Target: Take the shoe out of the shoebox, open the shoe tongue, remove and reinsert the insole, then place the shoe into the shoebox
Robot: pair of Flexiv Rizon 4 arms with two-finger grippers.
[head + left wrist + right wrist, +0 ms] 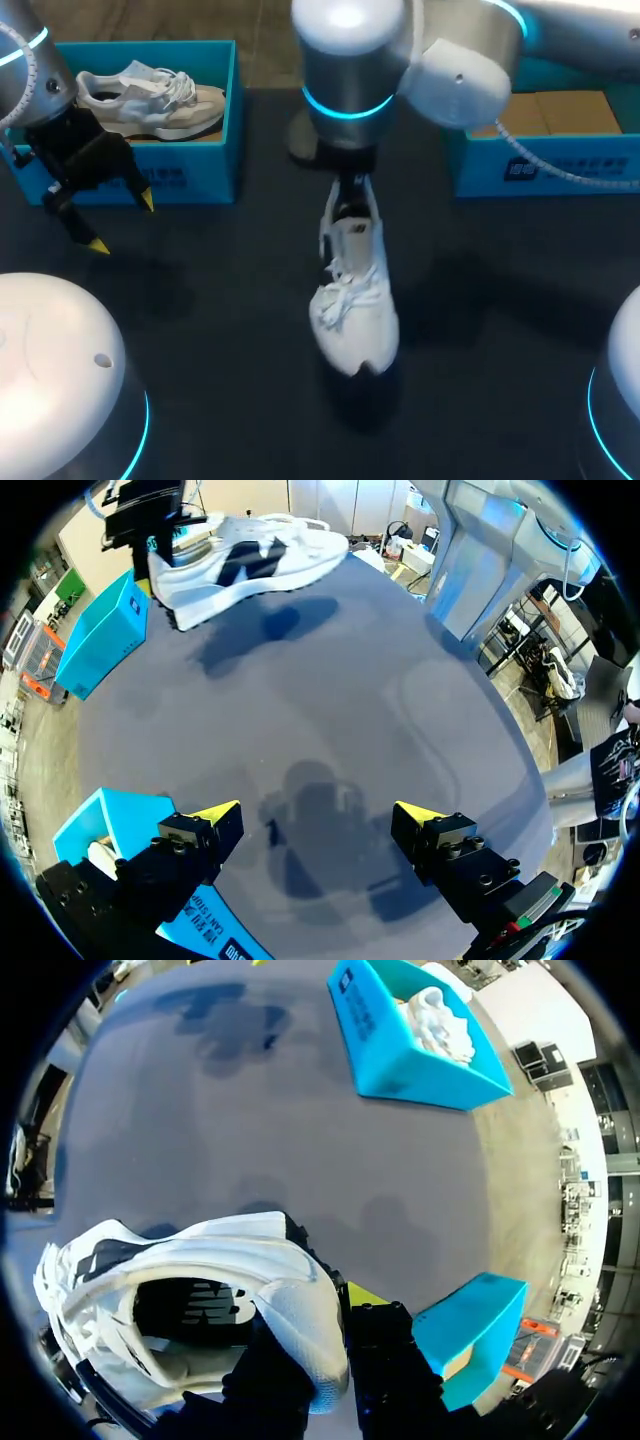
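On my dark table (220, 330), at its far left, stands a blue box (190, 182) with a beige-and-white sneaker (150, 100) lying inside.

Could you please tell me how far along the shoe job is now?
Done: the white shoe is out, clear of the right shoebox. In hand: the right gripper grips its heel, holding it over the table; the left gripper is open and empty. Left, apparently: opening the tongue, pulling and refitting the insole, and returning the shoe to the box.
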